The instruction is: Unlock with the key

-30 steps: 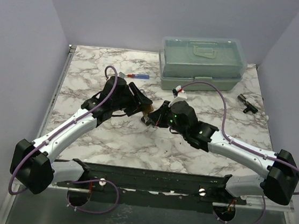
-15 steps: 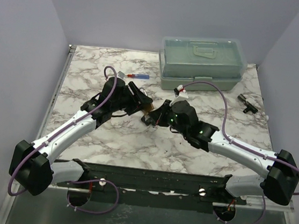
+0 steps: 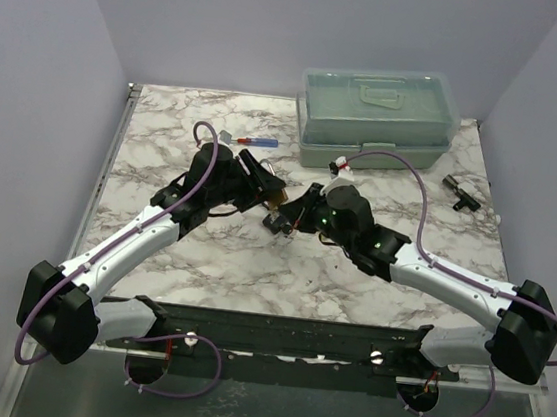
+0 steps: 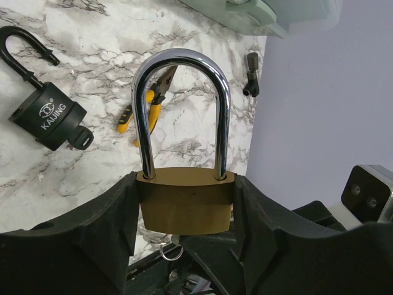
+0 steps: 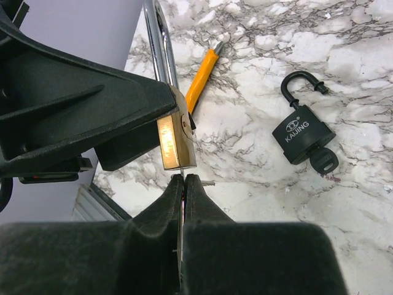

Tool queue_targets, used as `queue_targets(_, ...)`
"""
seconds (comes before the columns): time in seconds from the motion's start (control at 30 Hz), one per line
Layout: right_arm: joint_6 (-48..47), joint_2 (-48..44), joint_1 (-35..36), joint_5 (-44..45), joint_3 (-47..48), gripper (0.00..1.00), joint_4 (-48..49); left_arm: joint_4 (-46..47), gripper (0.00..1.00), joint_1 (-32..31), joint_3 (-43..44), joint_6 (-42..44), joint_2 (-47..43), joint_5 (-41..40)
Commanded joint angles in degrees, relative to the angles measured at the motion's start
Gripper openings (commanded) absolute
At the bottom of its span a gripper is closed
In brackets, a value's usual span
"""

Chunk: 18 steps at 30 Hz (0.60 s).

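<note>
A brass padlock (image 4: 184, 209) with a tall chrome shackle (image 4: 182, 61) stands upright between the fingers of my left gripper (image 4: 184, 196), which is shut on its body. It also shows in the top view as the padlock (image 3: 275, 200) and in the right wrist view as the padlock (image 5: 175, 141). My right gripper (image 5: 183, 178) is shut on the key (image 5: 182, 173), whose thin blade meets the padlock's underside. The key ring (image 4: 173, 239) hangs below the lock. In the top view the left gripper (image 3: 269, 189) and right gripper (image 3: 285, 219) meet mid-table.
A black padlock (image 4: 46, 114) with an open shackle and its own key lies on the marble. Yellow-handled pliers (image 4: 144, 107) lie beyond it. A red-and-blue screwdriver (image 3: 256, 142), a green toolbox (image 3: 377, 119) and a small black part (image 3: 458, 192) sit at the back.
The right wrist has shifted slightly back and turned a little at the padlock's base. The left gripper has kept its hold and moved only slightly.
</note>
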Motion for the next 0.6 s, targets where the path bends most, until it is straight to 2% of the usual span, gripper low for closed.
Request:
queue_targets(0.0, 1.75, 0.48, -2.13, 0.65, -1.82, 0.0, 4.02, 7.61, 0.0, -2.59, 0.9, -3.15, -3.43, 8.47)
queue_targets(0.57, 3.63, -0.92, -4.29, -3.54, -4.93, 0.0, 9.62, 10.58, 0.0, -2.76, -0.44, -3.38, -5.29, 9.44)
